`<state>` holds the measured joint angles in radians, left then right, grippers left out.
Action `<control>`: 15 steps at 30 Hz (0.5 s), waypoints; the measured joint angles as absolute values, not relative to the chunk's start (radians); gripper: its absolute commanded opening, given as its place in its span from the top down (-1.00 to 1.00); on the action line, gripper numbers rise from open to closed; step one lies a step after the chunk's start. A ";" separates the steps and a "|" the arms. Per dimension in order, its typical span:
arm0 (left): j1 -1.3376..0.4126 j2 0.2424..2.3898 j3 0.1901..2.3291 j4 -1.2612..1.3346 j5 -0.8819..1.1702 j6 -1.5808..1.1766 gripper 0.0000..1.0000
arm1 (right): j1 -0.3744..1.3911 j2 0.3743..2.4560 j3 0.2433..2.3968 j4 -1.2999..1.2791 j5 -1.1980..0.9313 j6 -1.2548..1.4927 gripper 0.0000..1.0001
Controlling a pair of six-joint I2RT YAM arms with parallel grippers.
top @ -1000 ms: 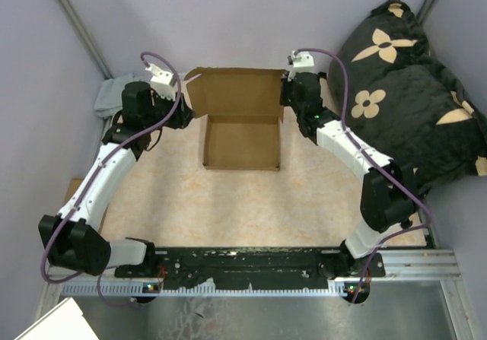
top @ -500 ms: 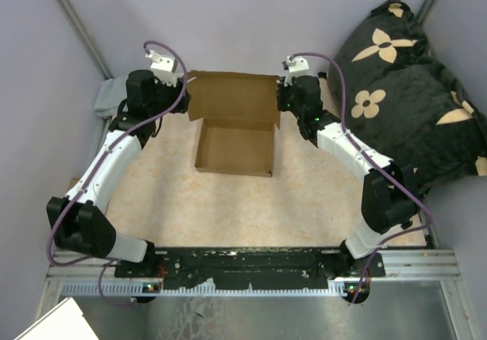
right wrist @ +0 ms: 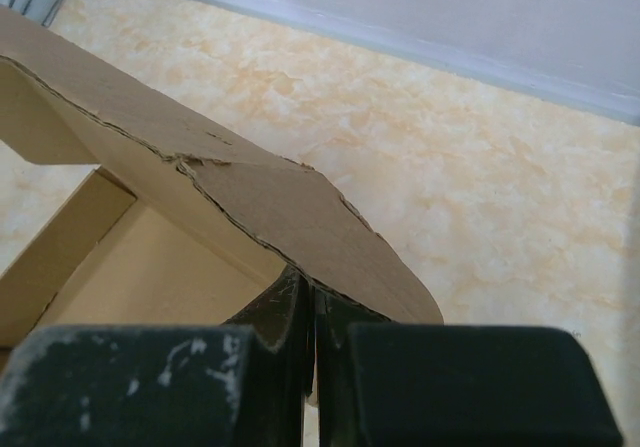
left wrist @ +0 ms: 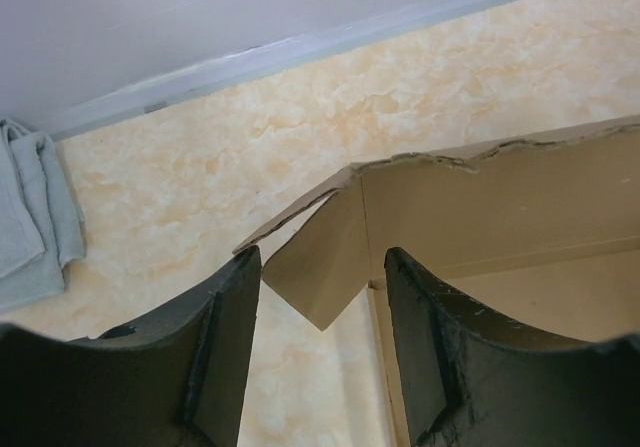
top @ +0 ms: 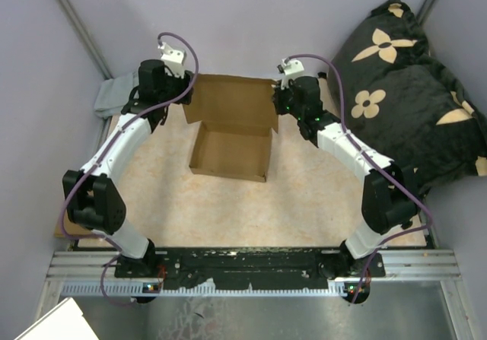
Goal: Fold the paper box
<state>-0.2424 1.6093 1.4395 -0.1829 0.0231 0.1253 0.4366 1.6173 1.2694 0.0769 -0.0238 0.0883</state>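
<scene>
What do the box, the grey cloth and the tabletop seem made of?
The paper box: unprinted brown cardboard, matte, likely corrugated; its top edge looks ragged and layered. The cloth: soft grey fabric, lying in rounded folds. The tabletop: probably laminate, smooth, with a cream-orange marble pattern.

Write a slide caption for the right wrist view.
Right pincer pinching the rounded lid flap of an open brown cardboard box over a marbled tabletop.

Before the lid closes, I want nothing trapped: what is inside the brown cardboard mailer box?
Inside the brown corrugated cardboard box, only its bare floor shows; the part beneath the lifted lid is covered.
</scene>
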 measured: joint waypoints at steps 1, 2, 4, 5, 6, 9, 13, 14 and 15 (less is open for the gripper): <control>-0.242 1.615 1.444 -0.183 0.019 0.130 -0.19 | 0.437 1.617 1.269 0.075 -0.028 0.086 1.00; -0.242 1.621 1.447 -0.181 0.016 0.133 -0.18 | 0.437 1.617 1.269 0.072 -0.031 0.084 1.00; -0.242 1.631 1.451 -0.182 0.011 0.137 -0.18 | 0.437 1.617 1.269 0.068 -0.038 0.079 1.00; -0.242 1.637 1.452 -0.181 0.010 0.138 -0.17 | 0.437 1.617 1.269 0.064 -0.042 0.078 1.00; -0.241 1.642 1.452 -0.181 0.009 0.139 -0.16 | 0.437 1.617 1.269 0.061 -0.046 0.076 1.00; -0.240 1.652 1.452 -0.179 0.007 0.140 -0.09 | 0.437 1.617 1.269 0.059 -0.052 0.069 1.00; -0.237 1.652 1.452 -0.176 0.013 0.140 0.04 | 0.437 1.617 1.269 0.058 -0.055 0.066 1.00; -0.235 1.652 1.452 -0.174 0.019 0.140 0.07 | 0.437 1.617 1.269 0.058 -0.056 0.066 1.00; -0.234 1.652 1.451 -0.171 0.025 0.140 0.10 | 0.437 1.617 1.269 0.058 -0.056 0.066 1.00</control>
